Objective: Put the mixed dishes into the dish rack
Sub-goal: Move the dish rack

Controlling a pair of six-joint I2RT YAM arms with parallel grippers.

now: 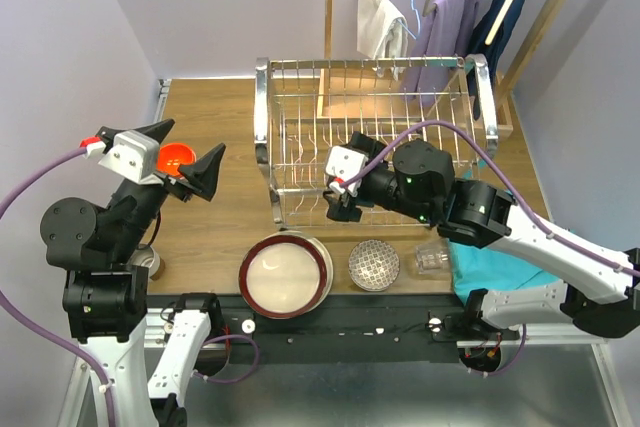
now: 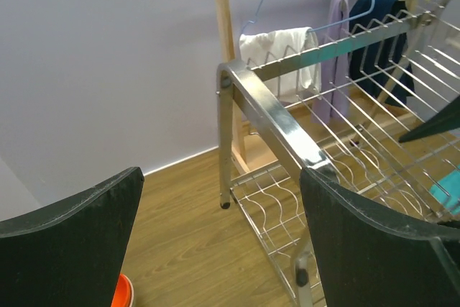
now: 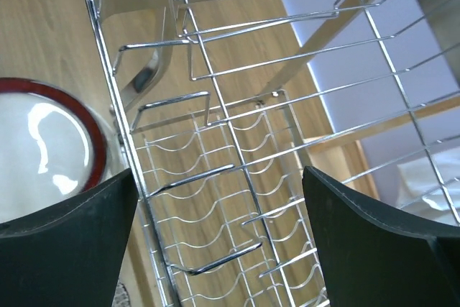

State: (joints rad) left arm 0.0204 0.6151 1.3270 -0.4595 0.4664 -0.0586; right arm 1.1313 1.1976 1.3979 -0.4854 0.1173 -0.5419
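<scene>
The chrome wire dish rack point(image 1: 400, 97) stands at the back middle of the table with no dishes in it. A dark-red-rimmed cream plate point(image 1: 285, 275), a patterned bowl point(image 1: 374, 265) and a clear glass point(image 1: 432, 257) sit in front of it. A small orange bowl point(image 1: 178, 157) sits on the table left of the rack. My left gripper point(image 1: 185, 159) hangs open and empty above this bowl, whose edge shows in the left wrist view point(image 2: 122, 292). My right gripper point(image 1: 340, 202) is open and empty over the rack's front left corner point(image 3: 215, 149), with the plate point(image 3: 43, 141) beside it.
A wooden hanger stand with clothes point(image 1: 440, 17) rises behind the rack. A teal cloth point(image 1: 485, 267) lies at the front right under my right arm. A small round cup point(image 1: 152, 263) is partly hidden by my left arm. Walls close in on the left and back.
</scene>
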